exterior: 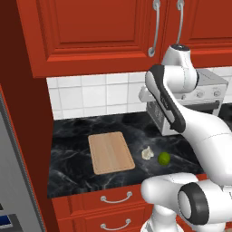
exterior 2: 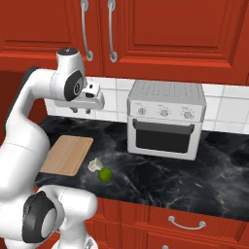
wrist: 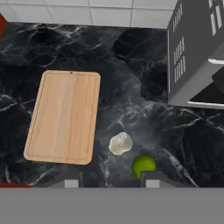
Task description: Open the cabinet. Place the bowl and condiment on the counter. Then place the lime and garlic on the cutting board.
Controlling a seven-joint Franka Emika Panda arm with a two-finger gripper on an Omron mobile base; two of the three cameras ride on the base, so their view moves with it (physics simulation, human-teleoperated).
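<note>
Fingers [wrist: 109, 183] of the robot hang high above the black bench [wrist: 144, 122], pointing down; their two tips stand apart with nothing between them, so they are released and hold nothing. Below them, the cutting board [wrist: 63, 117] lies flat on the bench, toward its left end and between the back wall and the front edge, with nothing on it. The garlic [wrist: 120, 143] rests on the bench just beside the right side of the board, near the front edge, not touching the board. The lime [wrist: 144, 166] sits just to the right of the garlic, a little closer to the front edge; I cannot tell if the two touch. A grey toaster oven [exterior 2: 165, 119] stands at the back of the bench, to the right of these things. Above the bench, the cabinet [exterior: 90, 31] has its doors shut, with the long silver handles [exterior 2: 98, 30] side by side. Red drawers [exterior: 115, 199] are under the front edge.
</note>
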